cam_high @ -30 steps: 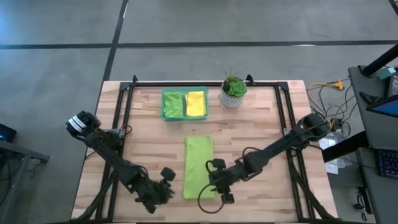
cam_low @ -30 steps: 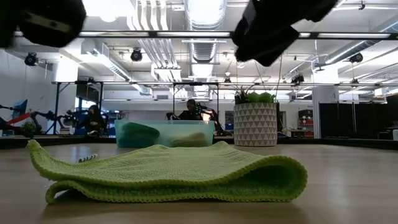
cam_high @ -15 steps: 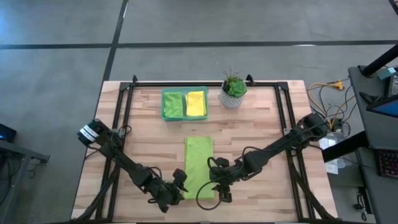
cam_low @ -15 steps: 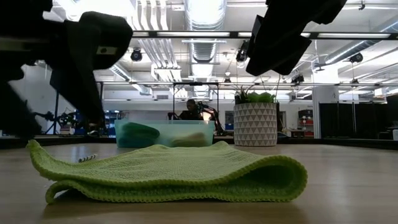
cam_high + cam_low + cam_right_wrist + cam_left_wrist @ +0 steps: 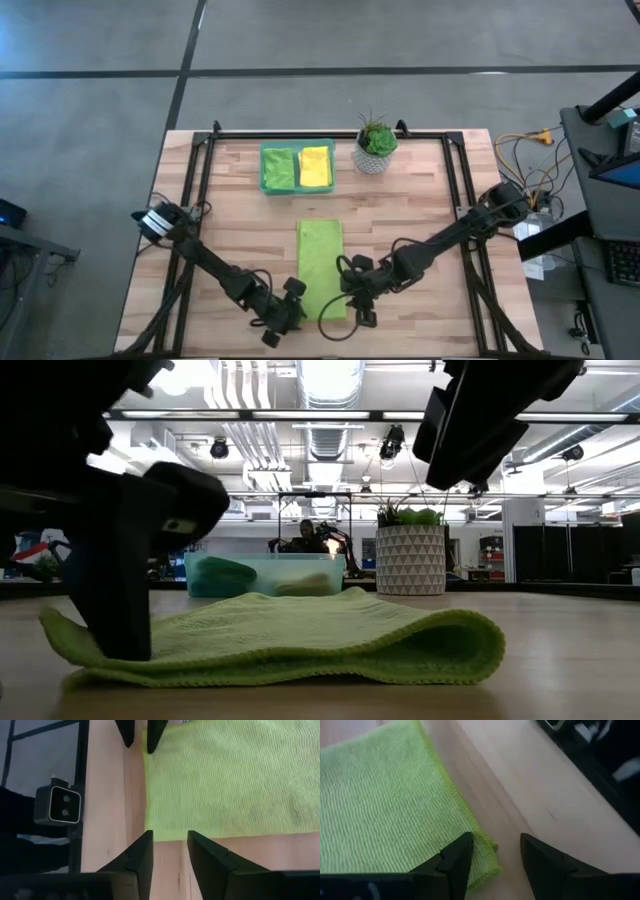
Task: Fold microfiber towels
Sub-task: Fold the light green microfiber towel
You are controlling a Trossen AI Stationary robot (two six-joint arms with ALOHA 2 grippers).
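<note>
While folded lengthwise into a long strip: lime green towel [image 5: 320,266] flat at table [image 5: 420,215] centre, near end between both grippers.
Left gripper [image 5: 293,303]: at near left corner of strip, jaws apart, one finger [image 5: 457,856] over the corner, the other on bare wood; nothing clamped.
Right gripper [image 5: 351,291]: at near right corner, jaws narrowly apart, hovering above the edge.
Green tray [image 5: 296,167]: far side, holding a green towel [image 5: 279,169] and yellow towel [image 5: 315,167].
Potted plant [image 5: 375,146]: beside tray.

Non-task items on and beyond the table
Green plastic tray [image 5: 265,168] at the far edge; potted plant [image 5: 376,145] in white patterned pot beside it; wooden table [image 5: 420,215]; seated person [image 5: 305,538] in background.
</note>
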